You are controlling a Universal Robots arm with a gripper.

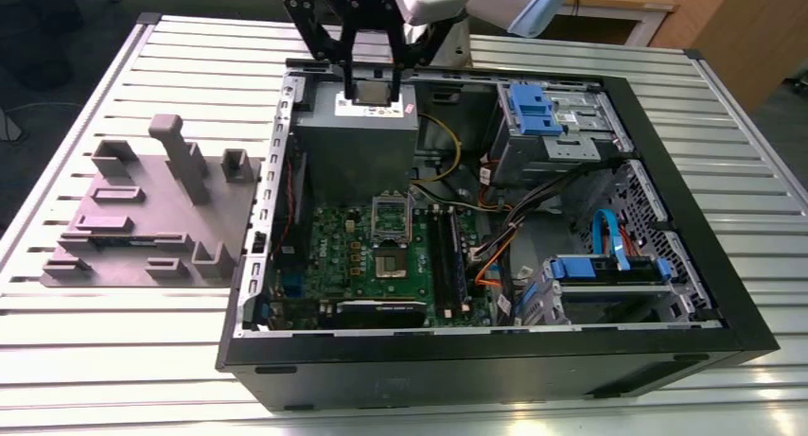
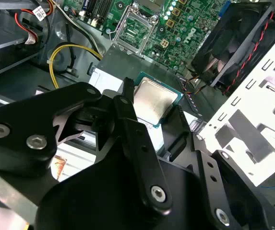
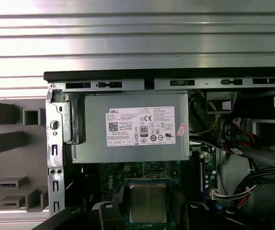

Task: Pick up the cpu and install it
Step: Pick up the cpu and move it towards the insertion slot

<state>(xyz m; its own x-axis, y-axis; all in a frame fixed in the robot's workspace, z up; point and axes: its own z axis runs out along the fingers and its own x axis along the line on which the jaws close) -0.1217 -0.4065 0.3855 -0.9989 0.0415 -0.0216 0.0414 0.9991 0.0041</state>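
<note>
Above the grey box, the cpu sits clamped in the tool.

Light was bright and even; the bench slats glared pale in the first wrist view, the case interior sat dimmer.
</note>
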